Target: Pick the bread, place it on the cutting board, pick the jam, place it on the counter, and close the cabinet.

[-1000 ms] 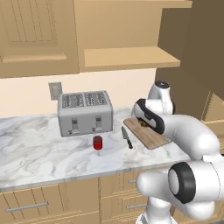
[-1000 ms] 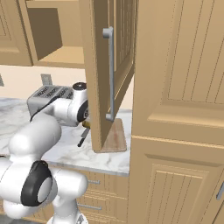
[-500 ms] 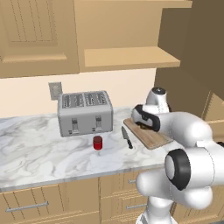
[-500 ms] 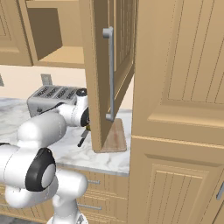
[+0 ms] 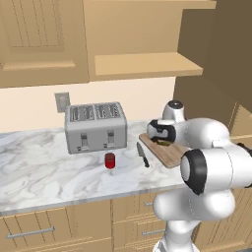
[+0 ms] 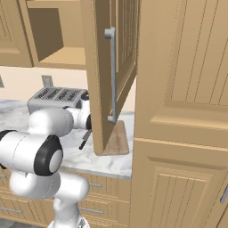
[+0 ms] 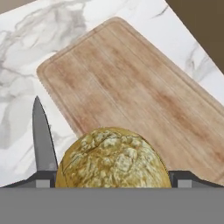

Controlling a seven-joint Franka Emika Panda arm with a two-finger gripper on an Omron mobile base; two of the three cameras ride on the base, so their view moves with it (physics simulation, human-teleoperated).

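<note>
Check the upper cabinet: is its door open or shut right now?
Open. The cabinet door stands swung out over the counter, with the shelf behind it exposed.

Arm bent low, gripper [image 7: 113, 180] jaws spread wide

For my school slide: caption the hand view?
Bread between open gripper fingertips, over the cutting board.

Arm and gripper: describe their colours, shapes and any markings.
The arm is built of glossy white rounded segments with black rings at the joints. No cables or markings show. The gripper ends in two small dark grey fingertips.
</note>
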